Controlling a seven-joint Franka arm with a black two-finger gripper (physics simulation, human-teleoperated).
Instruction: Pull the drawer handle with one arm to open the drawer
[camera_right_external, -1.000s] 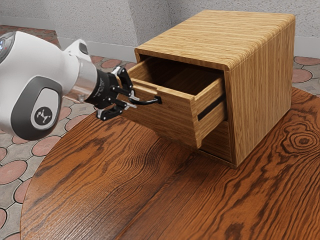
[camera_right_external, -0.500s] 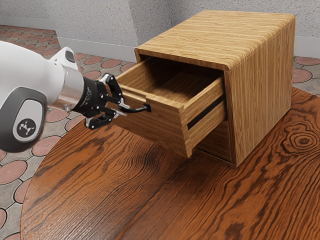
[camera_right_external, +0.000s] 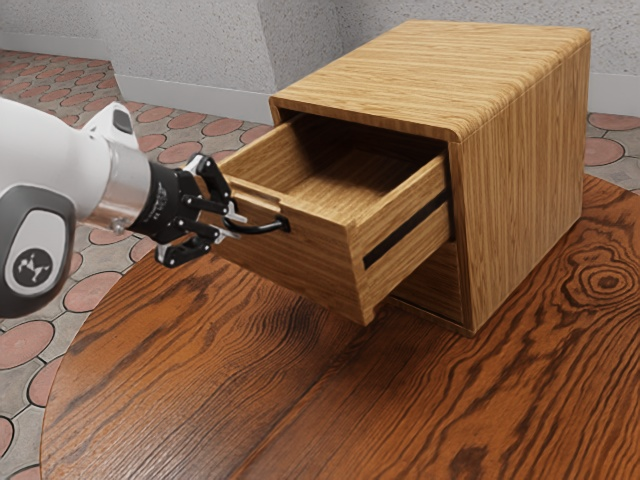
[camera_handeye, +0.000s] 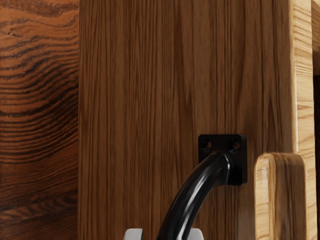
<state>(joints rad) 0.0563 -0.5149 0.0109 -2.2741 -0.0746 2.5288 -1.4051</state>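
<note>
A light wooden cabinet (camera_right_external: 500, 120) stands on the dark round table (camera_right_external: 300, 400). Its upper drawer (camera_right_external: 330, 215) is pulled well out toward the exterior view's left, and its inside looks empty. A black curved handle (camera_right_external: 264, 227) sticks out of the drawer front (camera_right_external: 290, 260). My gripper (camera_right_external: 230, 220) is shut on the outer end of that handle, one finger on each side of it. In the wrist view the handle (camera_handeye: 200, 190) arcs from its black mounting plate (camera_handeye: 222, 150) on the drawer front (camera_handeye: 150, 100) down toward my hand.
The cabinet stands on the table's far right part. Bare tabletop (camera_handeye: 35, 125) lies below the drawer and stretches across the near side of the exterior view. Beyond the table edge at the exterior view's left is a cobbled floor (camera_right_external: 40, 340).
My arm has drawn back toward the exterior view's left with the handle held, and the drawer has slid further out of the cabinet.
</note>
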